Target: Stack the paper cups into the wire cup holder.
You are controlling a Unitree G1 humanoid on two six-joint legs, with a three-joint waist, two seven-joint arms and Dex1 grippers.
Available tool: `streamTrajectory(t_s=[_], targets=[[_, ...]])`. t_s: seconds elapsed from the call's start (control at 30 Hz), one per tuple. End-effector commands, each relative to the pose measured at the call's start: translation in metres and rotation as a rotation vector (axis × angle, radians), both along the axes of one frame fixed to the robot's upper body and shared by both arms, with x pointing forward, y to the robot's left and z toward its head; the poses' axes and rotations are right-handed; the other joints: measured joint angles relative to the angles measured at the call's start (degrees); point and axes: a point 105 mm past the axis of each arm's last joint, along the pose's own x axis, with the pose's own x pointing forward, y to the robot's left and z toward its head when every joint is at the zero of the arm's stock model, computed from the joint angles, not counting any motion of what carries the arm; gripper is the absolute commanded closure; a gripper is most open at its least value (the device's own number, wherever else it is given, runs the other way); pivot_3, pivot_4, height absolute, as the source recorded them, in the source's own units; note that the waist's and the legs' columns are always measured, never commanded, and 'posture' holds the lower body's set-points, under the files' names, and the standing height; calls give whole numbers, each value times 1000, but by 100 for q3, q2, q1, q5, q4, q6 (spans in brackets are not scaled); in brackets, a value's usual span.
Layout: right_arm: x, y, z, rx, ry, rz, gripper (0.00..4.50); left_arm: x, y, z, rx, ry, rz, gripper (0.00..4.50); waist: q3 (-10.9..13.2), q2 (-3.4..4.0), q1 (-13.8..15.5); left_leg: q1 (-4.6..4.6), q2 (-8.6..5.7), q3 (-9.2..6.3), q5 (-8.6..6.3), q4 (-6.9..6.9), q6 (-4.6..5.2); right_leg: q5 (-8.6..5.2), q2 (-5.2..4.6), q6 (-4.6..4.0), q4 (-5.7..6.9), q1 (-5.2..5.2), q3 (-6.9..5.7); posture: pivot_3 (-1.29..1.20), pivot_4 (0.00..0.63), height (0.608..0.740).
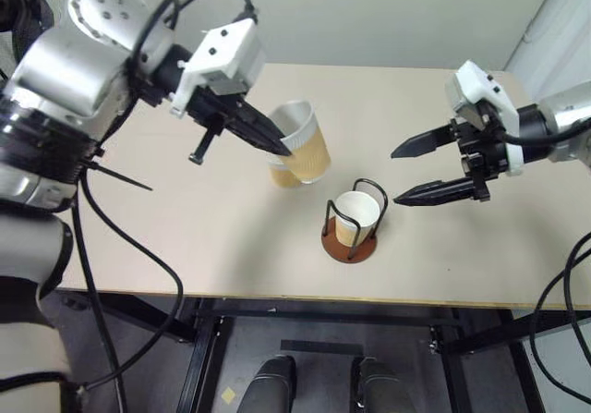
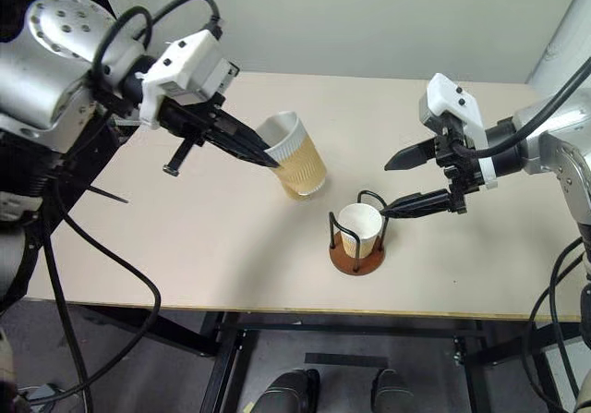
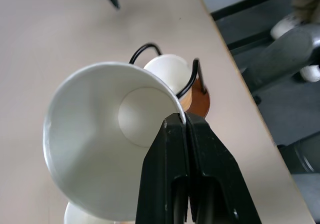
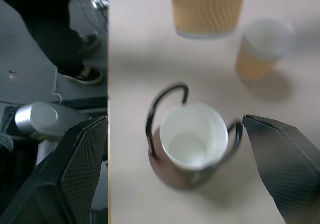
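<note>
Three paper cups and one wire cup holder point(image 1: 351, 233) on a pale worktop point(image 1: 185, 247). The first paper cup point(image 1: 355, 217) stands upright inside the holder, its white rim level with the tops of the black wire loops; the holder's reddish-brown disc base rests on the worktop near the front edge. The second paper cup point(image 1: 305, 142), ribbed and tan outside, white inside, is lifted clear of the worktop and tilted, with its open mouth turned toward the left arm. The left gripper point(image 1: 284, 145) is clenched on this cup's rim, one finger inside the mouth and one outside, as the left wrist view shows with the fingers point(image 3: 175, 154) pressed together over the white rolled edge. The third paper cup point(image 1: 282, 173) stands on the worktop just below and behind the lifted one, largely hidden by it in the head views; in the right wrist view it stands upright beyond the holder point(image 4: 262, 48). The right gripper point(image 1: 395, 175) hangs beside the holder on the robot's right, fingers spread wide and grasping nothing; the holder lies between and below its two fingertips. No legible writing or brand marks on cups or holder
</note>
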Motion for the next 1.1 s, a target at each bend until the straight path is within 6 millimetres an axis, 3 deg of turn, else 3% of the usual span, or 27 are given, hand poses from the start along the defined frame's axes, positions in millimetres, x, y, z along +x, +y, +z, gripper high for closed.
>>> streamTrajectory(t_s=[0.03,0.23,0.67,0.77,1.1], targets=[[-9,-10,11,-4,-69,-43,0,-4,-12,16,4,-49,-78,4471,1,1,14,-9,-2,-8,-9,15,1,-5,1,13,4,0,-2,0,150,740],[-11,-23,14,11,-118,-151,0,6,-32,13,58,-89,-138,4471,3,5,50,-44,-23,-29,-22,43,14,-6,-2,57,-2,-3,-3,0,150,740],[-36,-48,59,93,-275,-358,0,11,-76,-2,121,-131,-286,4471,11,11,121,-77,-42,-27,-61,137,49,11,-7,126,-10,22,4,0,150,740],[-40,-53,61,94,-287,-389,0,12,-82,-4,129,-145,-307,4471,10,10,133,-72,-40,-27,-65,137,51,-19,-10,173,-13,30,5,0,150,740],[-50,-58,57,103,-291,-449,0,6,-102,-14,147,-140,-383,4471,10,9,156,-70,-44,0,-83,146,65,-26,-6,202,-14,34,10,0,150,740]])
